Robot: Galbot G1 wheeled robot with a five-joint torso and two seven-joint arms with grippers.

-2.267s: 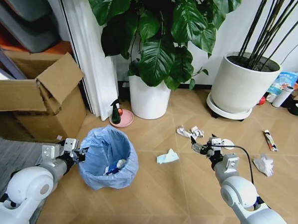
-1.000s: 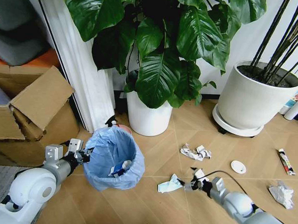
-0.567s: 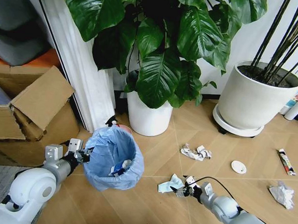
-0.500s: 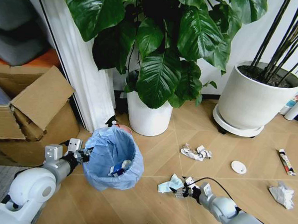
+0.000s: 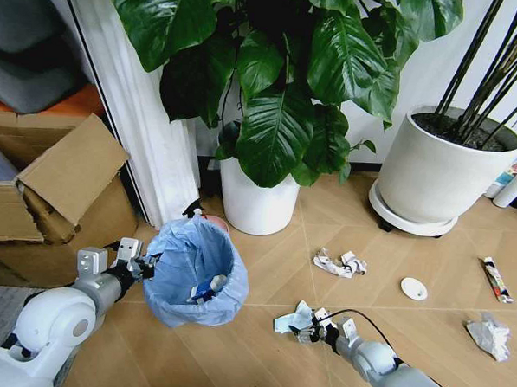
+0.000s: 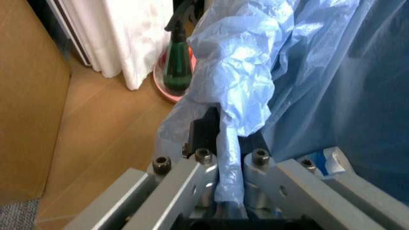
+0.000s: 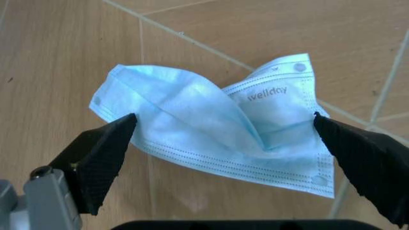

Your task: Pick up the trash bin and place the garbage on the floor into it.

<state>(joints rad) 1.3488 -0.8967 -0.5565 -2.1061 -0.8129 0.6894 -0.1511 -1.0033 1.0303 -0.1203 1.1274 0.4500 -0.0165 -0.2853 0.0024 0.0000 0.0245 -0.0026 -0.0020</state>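
The trash bin, with a crinkled light-blue bag over its rim, stands low at the left; a little garbage lies inside. My left gripper is shut on its near rim, the bag pinched between the fingers. On the floor, a crumpled light-blue and white piece of garbage lies right of the bin. My right gripper is open right at it, its black fingertips either side of the piece. More garbage lies farther right: white tissues, a white disc, a wrapper stick, crumpled paper.
A white plant pot stands behind the bin, a bigger one at the back right. A green spray bottle on a pink saucer is just beyond the bin. An open cardboard box and a white curtain are at the left.
The view shifted after the earliest frame. My right gripper has dropped and moved left along the floor to the light-blue piece. The left gripper keeps its hold on the bin.
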